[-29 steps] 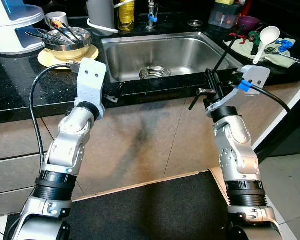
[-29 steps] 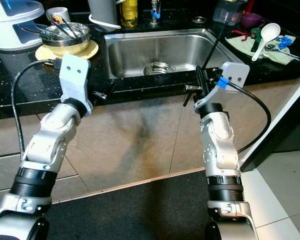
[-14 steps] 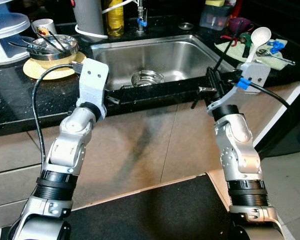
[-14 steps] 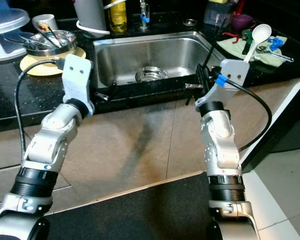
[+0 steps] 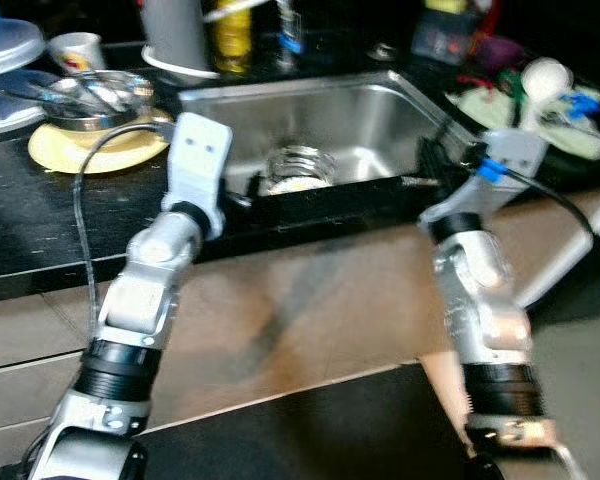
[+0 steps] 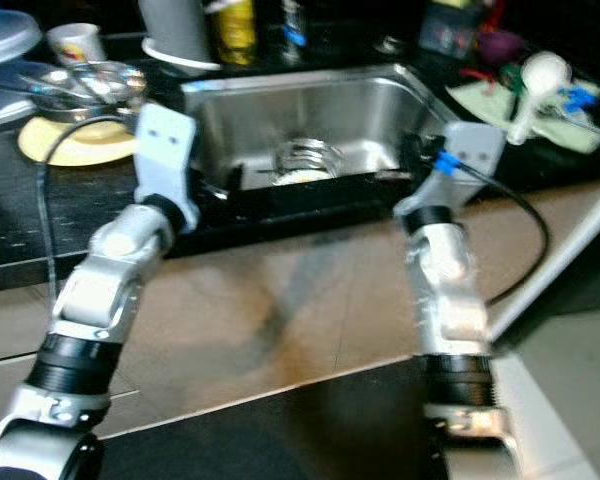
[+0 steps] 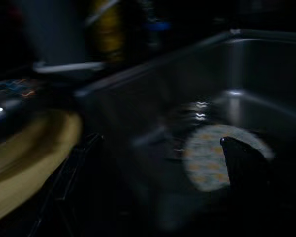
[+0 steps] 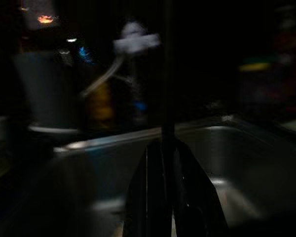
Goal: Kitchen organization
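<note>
Sink (image 5: 330, 110) sits sunk in the black desk (image 5: 40, 215); right gripper (image 8: 168, 163) jaws pinch a thin black rod (image 8: 167, 74); left gripper (image 5: 242, 192) jaws spread.

You get blurry head pictures. The white appliance (image 5: 5, 62) is cut off at the edge. Things on the green cloth (image 5: 570, 112) are too smeared to tell.

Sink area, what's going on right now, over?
Right gripper shut on thin black rod, at sink front edge. Left gripper open by sink's near-left corner. View blurred; nothing blocking seen.
</note>
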You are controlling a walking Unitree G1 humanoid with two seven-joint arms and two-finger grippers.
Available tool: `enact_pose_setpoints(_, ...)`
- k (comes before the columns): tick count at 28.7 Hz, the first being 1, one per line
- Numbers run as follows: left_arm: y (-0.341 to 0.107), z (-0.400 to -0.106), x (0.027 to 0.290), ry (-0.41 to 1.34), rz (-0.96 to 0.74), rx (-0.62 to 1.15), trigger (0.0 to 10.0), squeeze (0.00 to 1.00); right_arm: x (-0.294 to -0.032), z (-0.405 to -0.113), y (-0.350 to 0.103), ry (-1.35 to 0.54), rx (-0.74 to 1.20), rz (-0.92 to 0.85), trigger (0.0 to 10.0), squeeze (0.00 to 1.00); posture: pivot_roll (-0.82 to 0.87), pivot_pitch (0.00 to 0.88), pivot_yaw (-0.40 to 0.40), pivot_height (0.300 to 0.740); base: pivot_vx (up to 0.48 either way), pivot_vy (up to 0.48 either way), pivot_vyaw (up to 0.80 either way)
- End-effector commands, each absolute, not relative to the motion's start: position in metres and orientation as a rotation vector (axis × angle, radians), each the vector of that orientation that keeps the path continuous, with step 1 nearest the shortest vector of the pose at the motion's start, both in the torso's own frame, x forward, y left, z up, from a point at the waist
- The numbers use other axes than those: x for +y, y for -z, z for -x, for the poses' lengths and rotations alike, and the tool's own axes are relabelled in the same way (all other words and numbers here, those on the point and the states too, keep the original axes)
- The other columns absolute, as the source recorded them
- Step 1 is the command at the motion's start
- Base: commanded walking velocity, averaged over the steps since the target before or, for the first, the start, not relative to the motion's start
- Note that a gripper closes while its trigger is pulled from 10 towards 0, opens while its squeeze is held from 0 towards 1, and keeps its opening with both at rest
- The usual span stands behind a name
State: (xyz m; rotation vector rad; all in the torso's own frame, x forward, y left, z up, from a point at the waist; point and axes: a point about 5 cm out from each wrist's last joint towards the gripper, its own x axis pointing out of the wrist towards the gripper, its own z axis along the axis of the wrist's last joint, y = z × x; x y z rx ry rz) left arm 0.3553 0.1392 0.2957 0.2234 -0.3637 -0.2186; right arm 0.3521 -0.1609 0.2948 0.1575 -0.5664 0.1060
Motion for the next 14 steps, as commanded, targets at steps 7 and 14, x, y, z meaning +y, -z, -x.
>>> enact_pose_setpoints(7,-0.2957,-0.3539,0.1347,0.241,-0.239,-0.359,10.0,0.0,-0.1612,-0.35,-0.2936,-0.108,-0.562,-0.157,10.0,0.0,-0.08,0.16,-0.004,0.74,0.341,0.0,-0.5)
enact_pose_setpoints(14,-0.295,-0.3532,0.1324,0.26,-0.251,-0.355,10.0,0.0,-0.1616,-0.3493,-0.2923,-0.094,-0.562,-0.163,10.0,0.0,-0.08,0.153,0.001,0.74,0.341,0.0,-0.23)
